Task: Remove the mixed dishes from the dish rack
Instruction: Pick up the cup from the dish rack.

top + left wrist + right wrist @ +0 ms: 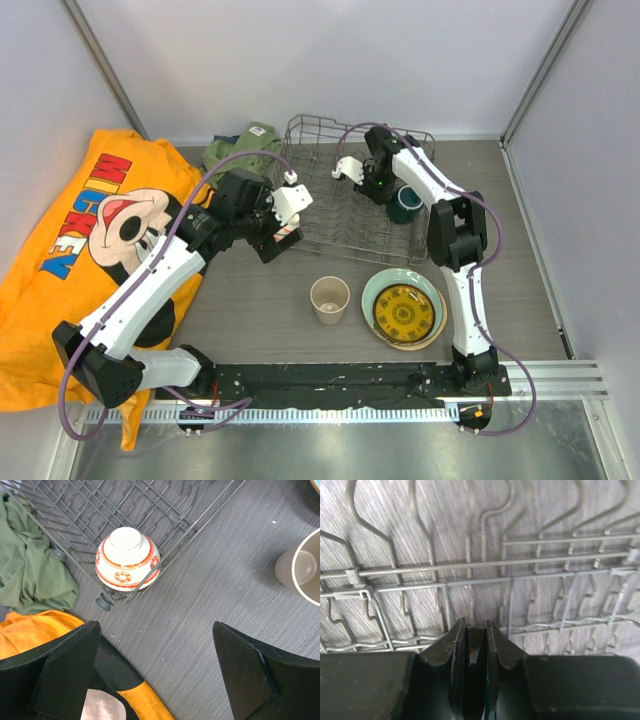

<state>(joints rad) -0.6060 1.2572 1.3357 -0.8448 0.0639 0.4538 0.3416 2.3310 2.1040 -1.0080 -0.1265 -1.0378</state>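
The grey wire dish rack [340,215] stands at the back middle. A small white bowl with red-orange bands [127,557] sits upside down in its front-left corner. My left gripper [155,625] hangs wide open just in front of that corner, above bare table, holding nothing. My right gripper [475,626] is down inside the rack, its jaws closed on a thin dark part of the dark teal mug [404,206]. A beige cup [329,299] stands upright on the table in front of the rack. To its right, a small yellow patterned plate [404,312] lies on a pale green plate [376,288].
An orange Mickey shirt [90,230] covers the table's left side and reaches under my left gripper. A green cloth [240,145] is bunched at the rack's back-left corner. White walls close in the back and both sides.
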